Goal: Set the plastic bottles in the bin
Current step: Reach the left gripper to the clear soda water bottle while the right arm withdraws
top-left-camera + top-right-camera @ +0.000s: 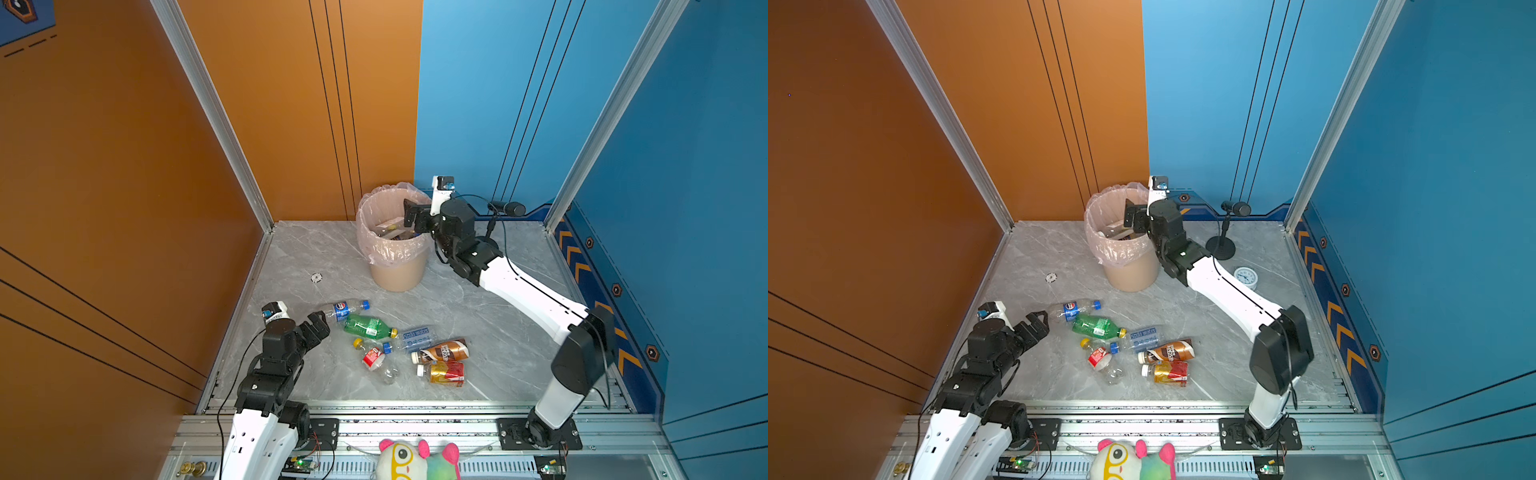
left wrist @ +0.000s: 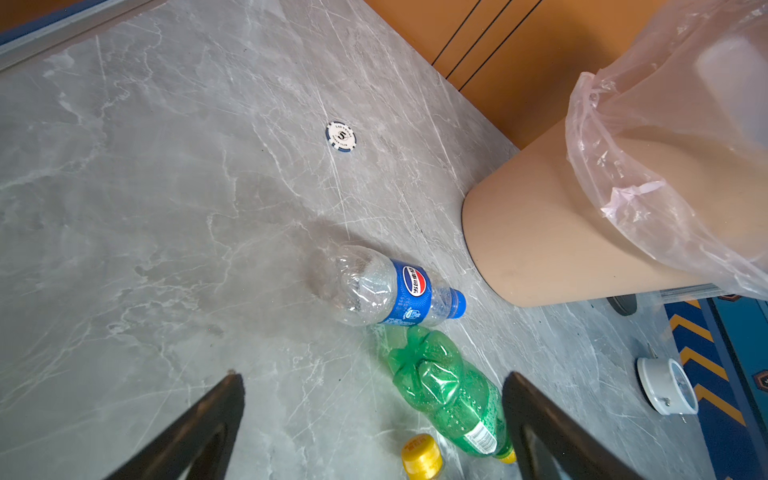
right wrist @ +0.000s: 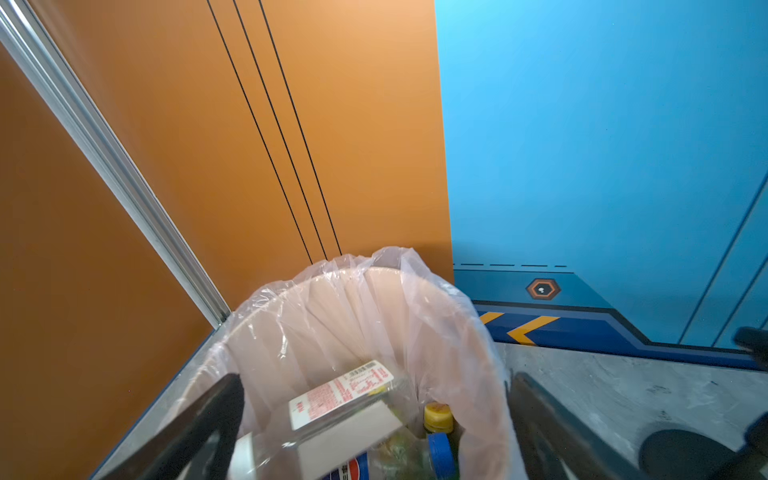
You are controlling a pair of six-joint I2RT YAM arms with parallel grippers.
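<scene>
The bin (image 1: 399,276) (image 1: 1131,274), beige-pink with a clear bag liner, stands at the back of the table. My right gripper (image 1: 411,216) (image 3: 376,380) hangs open over its mouth. A clear bottle with a white and red label (image 3: 345,403) lies loose between the spread fingers, on top of other bottles inside. Several plastic bottles lie on the table: a blue-labelled Pepsi one (image 1: 345,309) (image 2: 390,291), a green one (image 1: 368,326) (image 2: 449,390), a red-labelled one (image 1: 374,359), a brown one (image 1: 442,351) and a red-gold one (image 1: 444,372). My left gripper (image 1: 318,324) (image 2: 374,378) is open and empty, low beside the Pepsi and green bottles.
A poker chip (image 1: 316,277) (image 2: 341,136) lies left of the bin. A small white clock (image 1: 1245,277) and a microphone stand (image 1: 1223,245) sit at the back right. A plush toy (image 1: 415,457) rests on the front rail. Walls close in the table's left, back and right.
</scene>
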